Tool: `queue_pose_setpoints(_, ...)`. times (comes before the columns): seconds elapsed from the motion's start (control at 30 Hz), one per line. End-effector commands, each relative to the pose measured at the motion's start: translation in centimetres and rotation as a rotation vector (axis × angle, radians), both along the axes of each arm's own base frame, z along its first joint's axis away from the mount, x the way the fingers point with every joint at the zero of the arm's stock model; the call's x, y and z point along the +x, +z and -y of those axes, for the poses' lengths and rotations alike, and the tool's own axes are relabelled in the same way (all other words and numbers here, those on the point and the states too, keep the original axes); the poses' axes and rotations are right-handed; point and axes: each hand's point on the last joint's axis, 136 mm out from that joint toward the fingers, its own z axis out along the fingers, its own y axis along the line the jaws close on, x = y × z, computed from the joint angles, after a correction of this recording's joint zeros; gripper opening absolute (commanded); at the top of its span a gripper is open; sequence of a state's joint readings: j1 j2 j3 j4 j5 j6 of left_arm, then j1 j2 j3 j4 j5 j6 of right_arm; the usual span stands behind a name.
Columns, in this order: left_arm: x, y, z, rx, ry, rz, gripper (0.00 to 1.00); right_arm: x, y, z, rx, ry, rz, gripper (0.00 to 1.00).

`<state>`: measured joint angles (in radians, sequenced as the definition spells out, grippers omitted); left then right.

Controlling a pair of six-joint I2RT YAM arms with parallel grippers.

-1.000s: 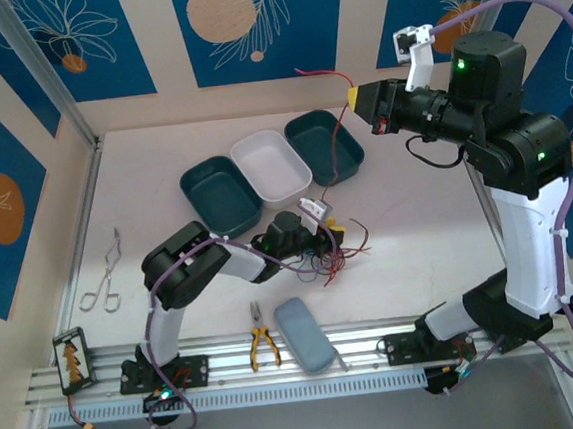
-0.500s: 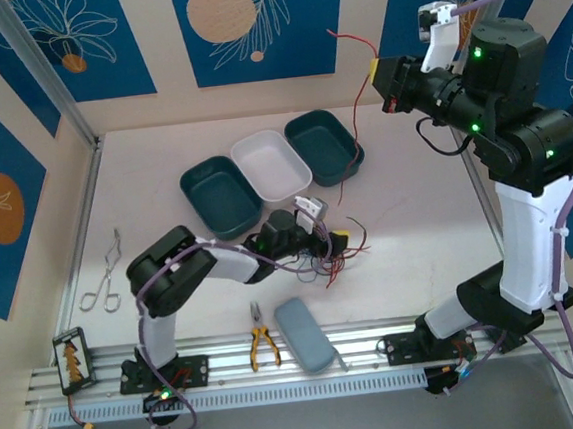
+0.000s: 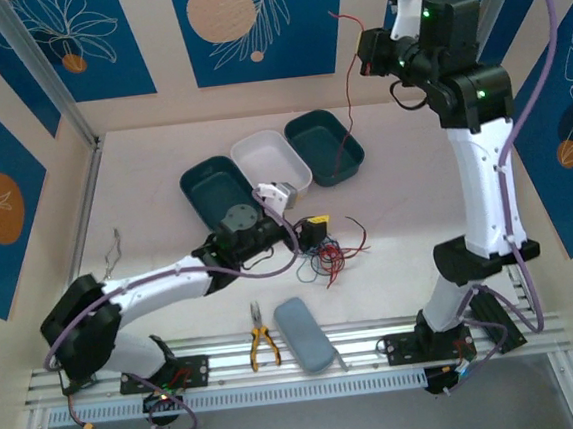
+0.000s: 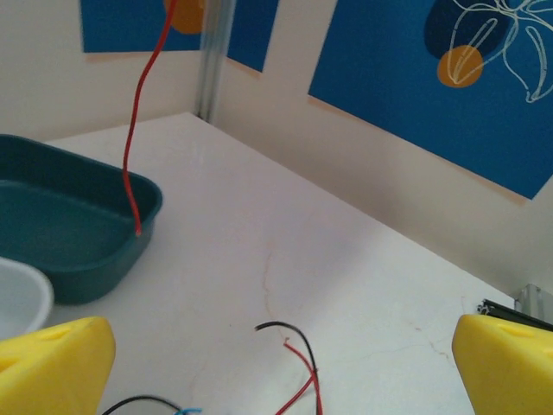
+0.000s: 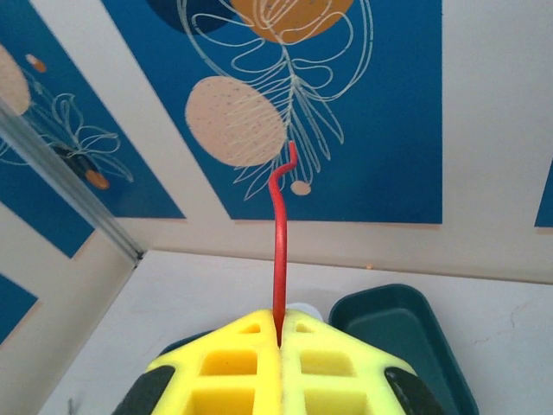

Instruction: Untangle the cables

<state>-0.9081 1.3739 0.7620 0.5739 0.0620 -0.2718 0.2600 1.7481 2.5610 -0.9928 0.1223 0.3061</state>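
The left fingers (image 4: 52, 363) have sprung apart beside the tangle (image 3: 329, 259), while the right fingers (image 5: 233, 363), clamped on the red wire (image 5: 280, 251), have hauled it high above, seemingly free.

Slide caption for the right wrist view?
Right claw shut on red wire, held up before the blue patterned wall.

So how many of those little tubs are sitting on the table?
3, in a row towards the back of the table: a dark teal tub on the left, a white tub in the middle, and a second dark teal tub on the right. None looks hidden.
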Motion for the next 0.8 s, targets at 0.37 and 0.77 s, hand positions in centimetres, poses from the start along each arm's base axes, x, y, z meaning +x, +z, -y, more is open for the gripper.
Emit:
queue_pose_setpoints(0.37,0.7,1.1,-9.7,0.178,0.355,0.015,1.0,9.5,-3.7,-1.8,0.019,0.011,0.01,0.0)
queue_pose_setpoints(0.77,1.2,-0.7,-11.1,0.215,0.422,-0.041,1.0,13.9,-13.9,-1.9,-0.113,-0.017,-0.2,0.0)
